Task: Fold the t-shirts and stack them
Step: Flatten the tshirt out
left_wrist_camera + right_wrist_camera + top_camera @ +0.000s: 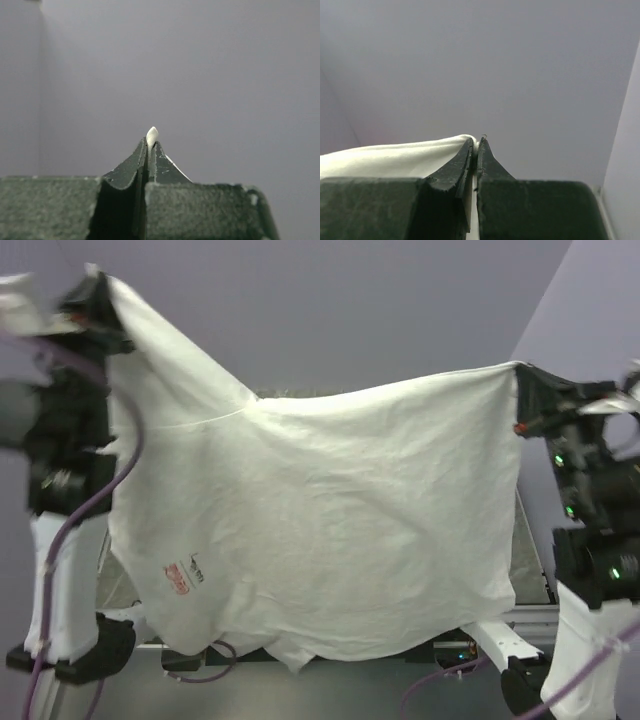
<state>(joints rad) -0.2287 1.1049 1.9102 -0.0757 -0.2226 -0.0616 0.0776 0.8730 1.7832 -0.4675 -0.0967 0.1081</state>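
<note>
The large white t-shirt (320, 510) hangs spread in the air between my two arms, with a small red print (177, 578) near its lower left. My left gripper (95, 302) is shut on its upper left corner, held high; a white tip of cloth (152, 134) pokes out between the fingers (134, 162). My right gripper (522, 375) is shut on the upper right corner, a little lower; white cloth (395, 157) runs off to the left of its fingers (455, 167). The pink t-shirt is hidden or out of view.
The hanging shirt covers most of the table; a strip of dark table edge (530, 560) shows at the right. The arm bases (70, 640) stand at the near edge with purple cables (110, 490). Plain grey walls lie behind.
</note>
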